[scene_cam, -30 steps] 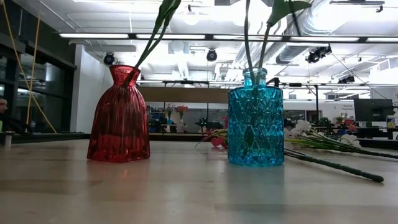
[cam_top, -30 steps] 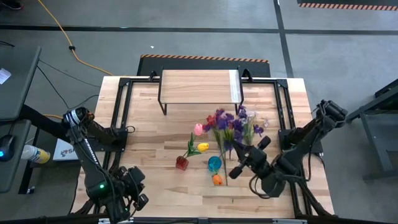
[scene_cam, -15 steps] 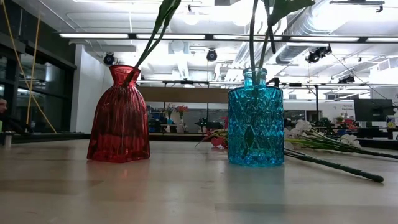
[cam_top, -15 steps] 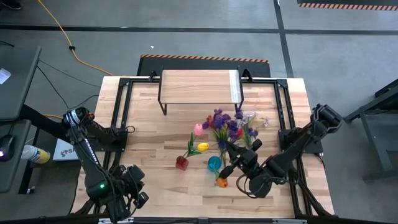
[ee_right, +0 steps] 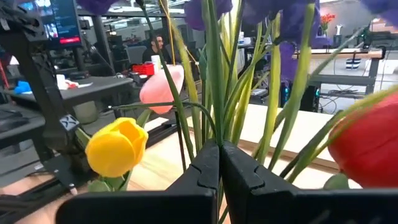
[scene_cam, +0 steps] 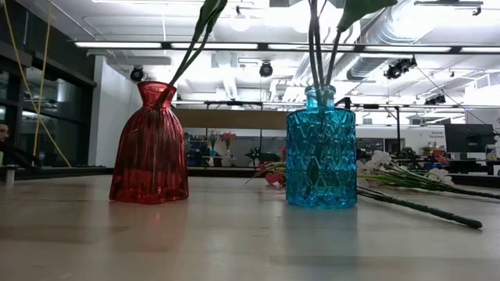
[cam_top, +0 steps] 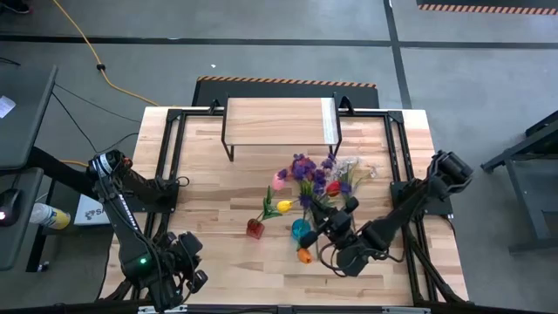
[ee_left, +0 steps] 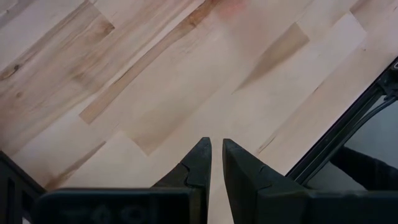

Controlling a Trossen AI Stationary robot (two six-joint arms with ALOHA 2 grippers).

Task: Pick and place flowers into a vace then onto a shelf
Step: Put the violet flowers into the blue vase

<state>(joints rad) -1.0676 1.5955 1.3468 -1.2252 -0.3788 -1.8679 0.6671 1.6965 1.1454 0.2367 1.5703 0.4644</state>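
Observation:
My right gripper (cam_top: 334, 223) is shut on a bunch of purple sprays (cam_top: 305, 169), right beside the blue glass vase (cam_top: 301, 229). An orange tulip (cam_top: 303, 255) droops over that vase's near side. In the low view, green stems (scene_cam: 316, 47) rise from the blue vase's mouth (scene_cam: 320, 94). The red vase (cam_top: 254, 228) holds a yellow tulip (cam_top: 284, 207) and a pink one (cam_top: 278, 180). A whitish spray (cam_top: 352, 166) lies flat on the table. The shelf (cam_top: 279, 120) stands at the far edge. My left gripper (cam_top: 188, 272) waits slightly open at the near left corner. My right gripper pinches several green stems (ee_right: 214, 134) of the purple sprays together between its two fingers (ee_right: 205, 163). The fingers lie across the stems. The bunch is lifted, and its flower heads (ee_right: 208, 7) stand above the fingers. Whether the lower stem ends reach into the blue vase is hidden.
A red tulip (ee_right: 367, 146) shows close beside the held bunch. More flowers (scene_cam: 391, 178) lie on the table behind the blue vase, with a long stem (scene_cam: 437, 212) running toward the right. Black frame rails (cam_top: 171, 148) line both table sides. Bare wood lies near left.
My right gripper has carried the purple bunch toward the table's left, up to the blue vase, staying shut. The flower heads shifted left and slightly farther. In the low view the stems above the blue vase's mouth have drawn closer together.

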